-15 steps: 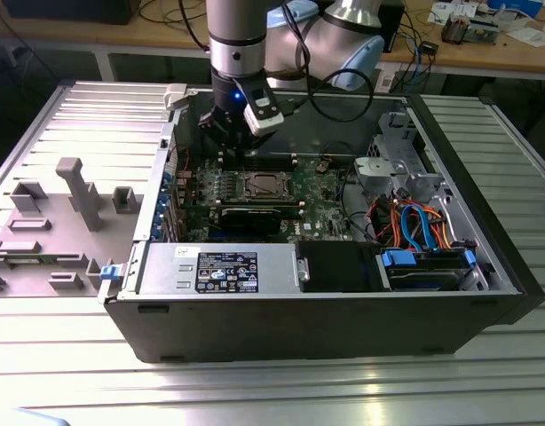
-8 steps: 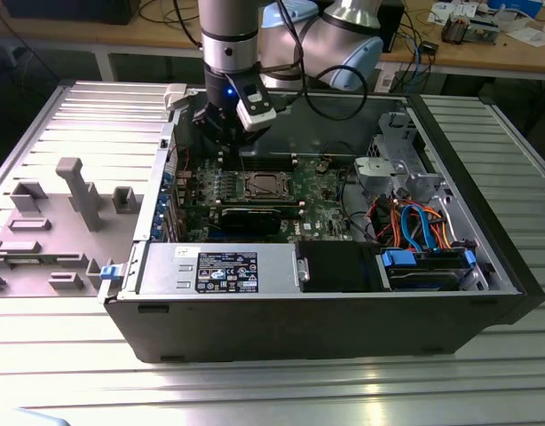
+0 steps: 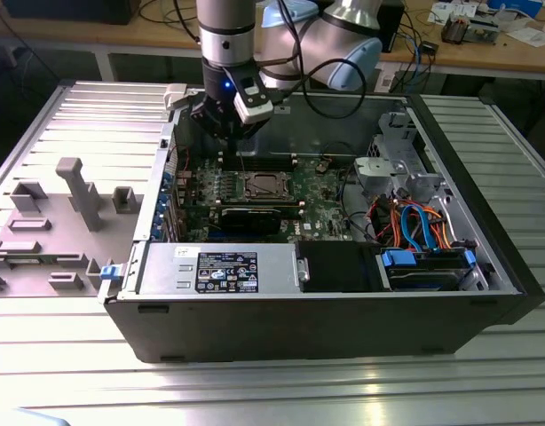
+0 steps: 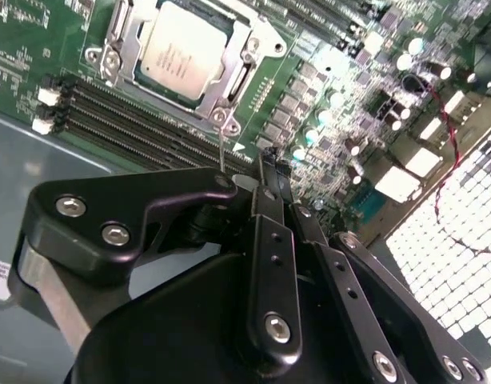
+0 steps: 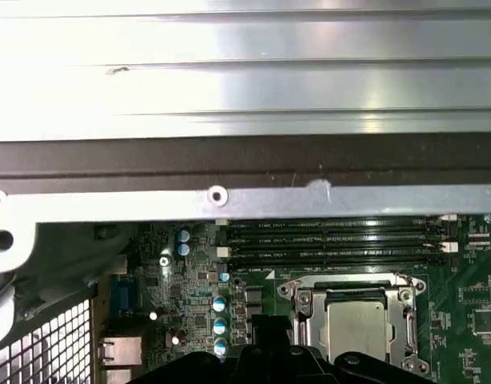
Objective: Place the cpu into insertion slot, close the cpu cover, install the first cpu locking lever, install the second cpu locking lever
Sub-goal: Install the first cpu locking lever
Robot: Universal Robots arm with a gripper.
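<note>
Black gripper linkage sits closest to you, its fingers drawn together beside a thin wire lever. From that tip, the cpu lies just beyond, seated in the insertion slot under the closed cpu cover; memory slots run between them.

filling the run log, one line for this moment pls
gripper: above memory slots, holding nothing | cpu: in socket | cover: closed
</note>
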